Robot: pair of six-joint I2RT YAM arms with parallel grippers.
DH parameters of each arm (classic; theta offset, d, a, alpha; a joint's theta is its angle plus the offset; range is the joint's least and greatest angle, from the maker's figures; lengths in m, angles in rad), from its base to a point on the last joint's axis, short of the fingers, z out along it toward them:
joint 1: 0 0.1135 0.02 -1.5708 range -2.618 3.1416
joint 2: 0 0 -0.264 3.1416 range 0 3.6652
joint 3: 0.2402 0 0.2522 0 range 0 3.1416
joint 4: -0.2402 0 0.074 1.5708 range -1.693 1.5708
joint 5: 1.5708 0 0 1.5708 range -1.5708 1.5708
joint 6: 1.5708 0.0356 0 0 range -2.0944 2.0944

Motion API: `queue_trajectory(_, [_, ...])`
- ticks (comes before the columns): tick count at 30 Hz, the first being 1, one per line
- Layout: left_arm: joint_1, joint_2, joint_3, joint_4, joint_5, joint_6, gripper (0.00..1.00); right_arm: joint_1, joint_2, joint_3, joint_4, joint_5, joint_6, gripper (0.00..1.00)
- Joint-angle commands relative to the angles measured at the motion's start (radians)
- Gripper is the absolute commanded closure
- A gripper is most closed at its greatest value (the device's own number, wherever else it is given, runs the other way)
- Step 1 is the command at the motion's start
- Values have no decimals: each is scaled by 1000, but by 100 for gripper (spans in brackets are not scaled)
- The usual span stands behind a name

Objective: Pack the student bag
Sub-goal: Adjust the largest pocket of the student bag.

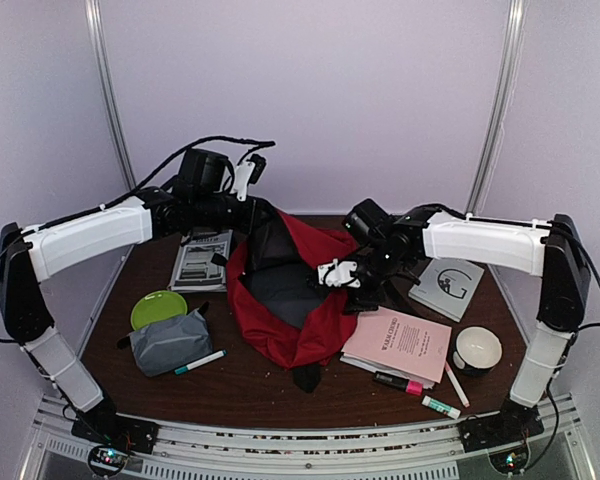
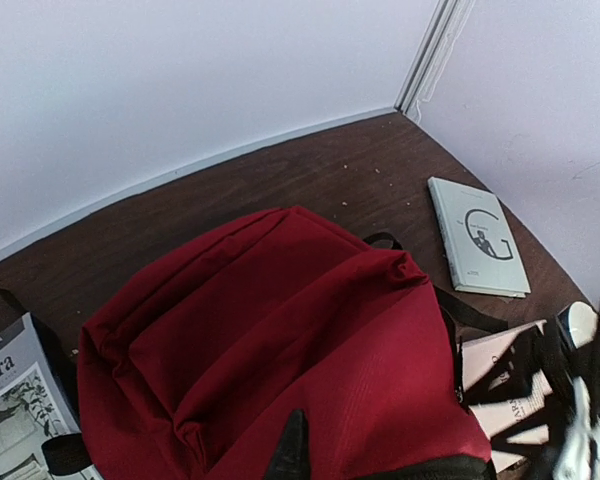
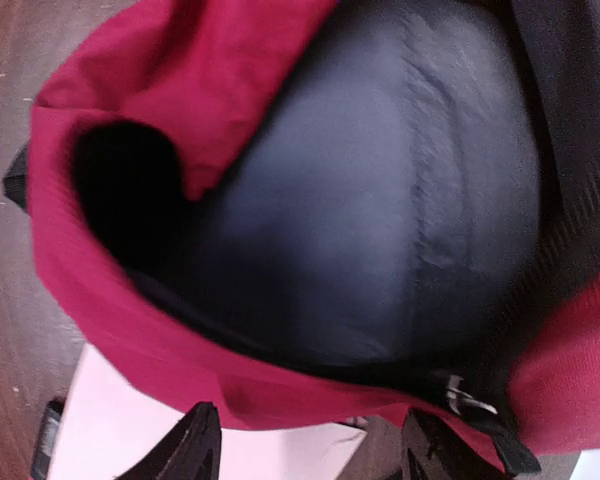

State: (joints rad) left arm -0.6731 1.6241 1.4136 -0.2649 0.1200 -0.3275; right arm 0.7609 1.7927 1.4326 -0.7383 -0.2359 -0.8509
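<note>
Centre of table (image 1: 240,385): bag (image 1: 290,335), red, mouth gaping, far rim pinched by left gripper (image 1: 250,215). Right gripper (image 3: 310,445) spread above zip rim, empty. Advice: hold rim high so pink book (image 1: 400,340) slides in cleanly.

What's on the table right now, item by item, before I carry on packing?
student bag: one, red, centre, mouth open
magazine: one, black and white, back left of the bag
plate: one, green, left
pouch: one, grey, in front of the plate
marker: one, white and teal, in front of the pouch
grey book: one, grey, back right
pink book: one, pink, right of the bag
cup: one, white, far right
highlighter: one, pink and black, in front of the pink book
pen: one, white, by the cup
left gripper: one, black, shut on the bag's rear edge
right gripper: one, black, open over the bag's mouth
</note>
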Motion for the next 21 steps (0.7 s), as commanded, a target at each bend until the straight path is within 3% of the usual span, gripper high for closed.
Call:
queue_trajectory(1, [9, 56, 10, 90, 46, -30, 100, 150, -64, 36, -99, -40, -63, 37])
queue_trajectory(6, [22, 86, 20, 97, 80, -42, 100, 289, -8, 118, -77, -53, 25, 37])
queue_trajectory(9, [38, 100, 48, 58, 102, -31, 100, 330, 84, 181, -30, 36, 146, 36])
queue_trajectory(21, [51, 76, 94, 27, 158, 82, 100, 296, 351, 348, 91, 234, 335, 38])
